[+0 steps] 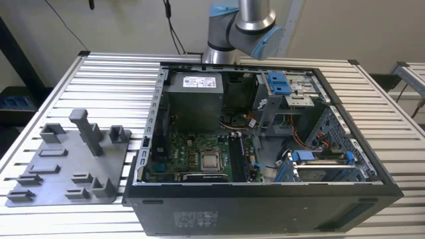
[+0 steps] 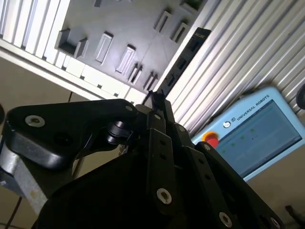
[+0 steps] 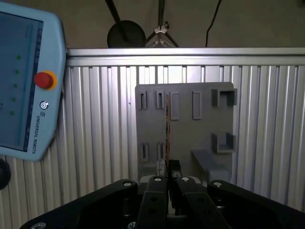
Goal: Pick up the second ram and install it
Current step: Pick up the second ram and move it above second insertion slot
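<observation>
Pickup looks done, we judge, and installing is left: the strip is not yet in the open computer case (image 1: pixel 265 214). The grey fixture plate (image 3: pixel 190 138) lies beyond the fingertips, apart from them. The gripper (image 3: pixel 167 180) is closed narrow on the second ram (image 3: pixel 167 129), which sticks out straight ahead of the fingertips. In the second wrist view it looks a long, thin, dark strip with a row of black chips.
</observation>
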`<state>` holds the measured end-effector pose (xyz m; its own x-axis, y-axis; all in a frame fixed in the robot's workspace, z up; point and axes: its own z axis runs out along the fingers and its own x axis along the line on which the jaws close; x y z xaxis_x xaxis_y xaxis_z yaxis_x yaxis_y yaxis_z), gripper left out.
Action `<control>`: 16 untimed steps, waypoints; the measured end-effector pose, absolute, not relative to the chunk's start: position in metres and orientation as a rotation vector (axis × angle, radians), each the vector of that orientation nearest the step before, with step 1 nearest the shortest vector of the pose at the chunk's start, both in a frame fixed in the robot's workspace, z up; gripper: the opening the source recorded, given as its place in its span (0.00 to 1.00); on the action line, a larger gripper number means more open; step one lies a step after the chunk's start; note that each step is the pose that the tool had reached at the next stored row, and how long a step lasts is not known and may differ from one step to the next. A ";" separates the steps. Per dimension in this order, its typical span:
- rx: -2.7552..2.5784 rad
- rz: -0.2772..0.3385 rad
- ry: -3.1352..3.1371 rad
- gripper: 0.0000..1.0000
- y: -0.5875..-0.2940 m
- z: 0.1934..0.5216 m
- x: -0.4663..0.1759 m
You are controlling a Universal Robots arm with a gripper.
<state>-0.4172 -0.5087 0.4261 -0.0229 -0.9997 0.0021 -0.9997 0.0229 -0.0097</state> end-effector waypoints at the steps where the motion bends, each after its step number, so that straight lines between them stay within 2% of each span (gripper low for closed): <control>1: -2.192 -0.013 2.243 0.14 -0.509 0.426 -0.417; 16: -2.192 -0.013 2.243 0.14 -0.509 0.426 -0.411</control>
<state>-0.4110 -0.5087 0.4265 -0.0229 -0.9997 0.0022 -0.9997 0.0229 -0.0093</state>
